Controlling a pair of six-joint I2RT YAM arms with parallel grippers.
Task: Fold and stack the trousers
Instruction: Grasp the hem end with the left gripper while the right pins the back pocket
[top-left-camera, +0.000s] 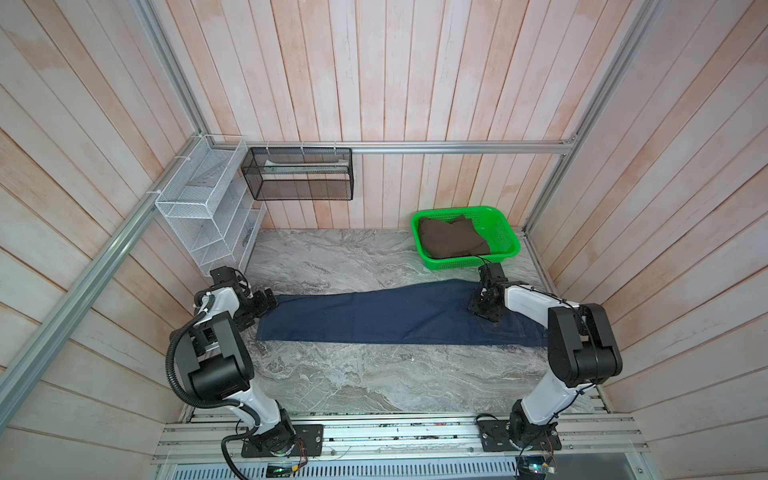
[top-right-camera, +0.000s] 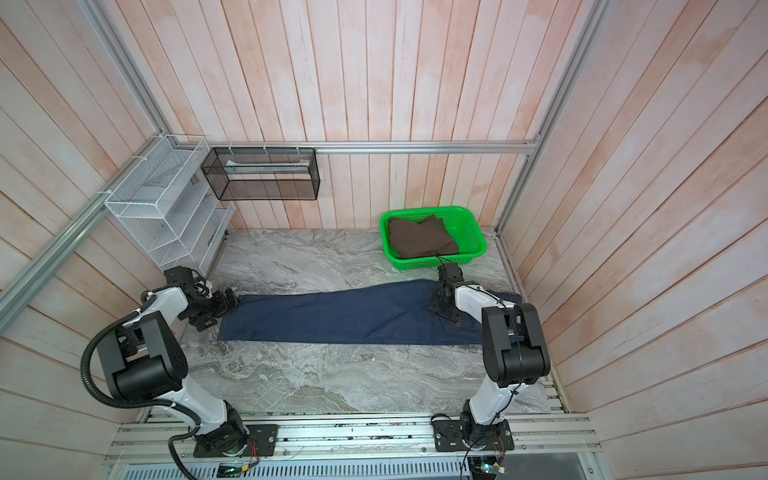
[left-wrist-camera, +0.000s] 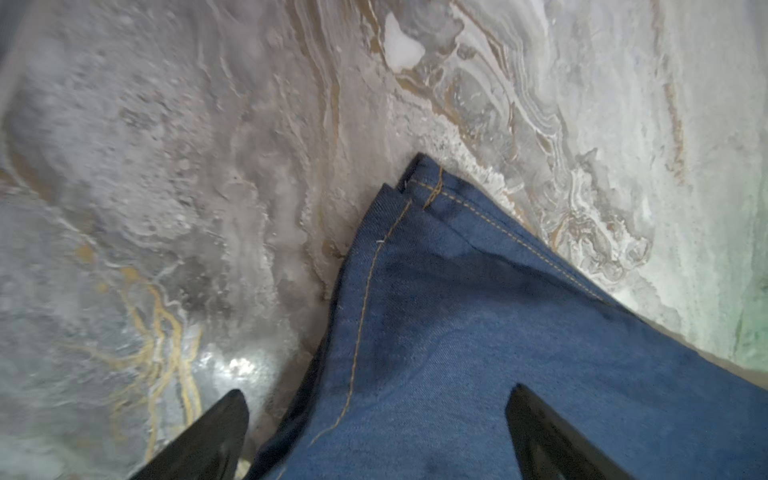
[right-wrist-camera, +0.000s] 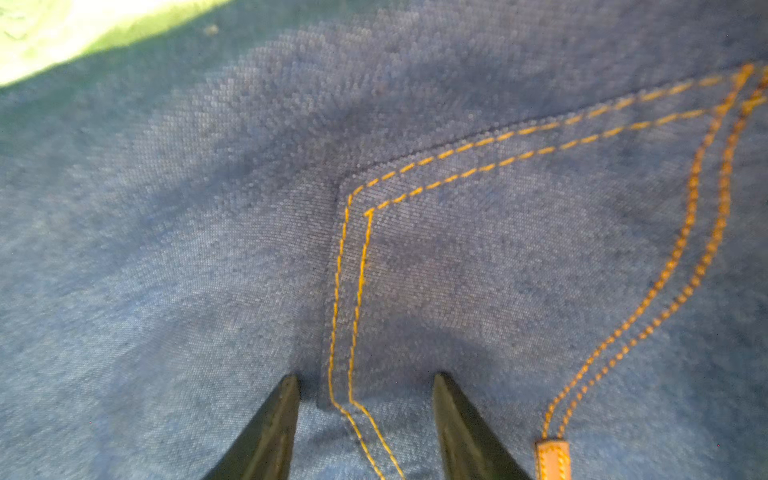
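2 grippers stand at opposite ends of the trousers (top-left-camera: 374, 318), 1 dark blue denim pair lying flat and stretched long on the marble table (top-left-camera: 353, 374). The left gripper (top-left-camera: 268, 301) is at the leg end, low over the cloth, with its jaws wide apart and nothing clamped in them. The left wrist view shows its 2 black fingers (left-wrist-camera: 208, 440) far from each other, 1 over bare marble and 1 over denim. The hem corner (left-wrist-camera: 419, 183) lies just ahead of them, flat on the table, with tan stitching along its edges.

From this gripper the legs run straight across to the right gripper (top-left-camera: 486, 313), which points down onto the seat of the trousers near the waist end. Its fingers (right-wrist-camera: 262, 440) stand partly apart with their tips at the denim, and the double orange seam of a back pocket (right-wrist-camera: 540, 249) passes between them. Whether they pinch a fold of cloth or merely rest on it cannot be told. A small tan tab (right-wrist-camera: 552, 457) sits just beside 1 fingertip.

Beyond the right gripper, on the side away from its arm's base, a green basket (top-left-camera: 465, 262) stands near the trousers without touching them. It holds a brown folded cloth (top-left-camera: 451, 239).
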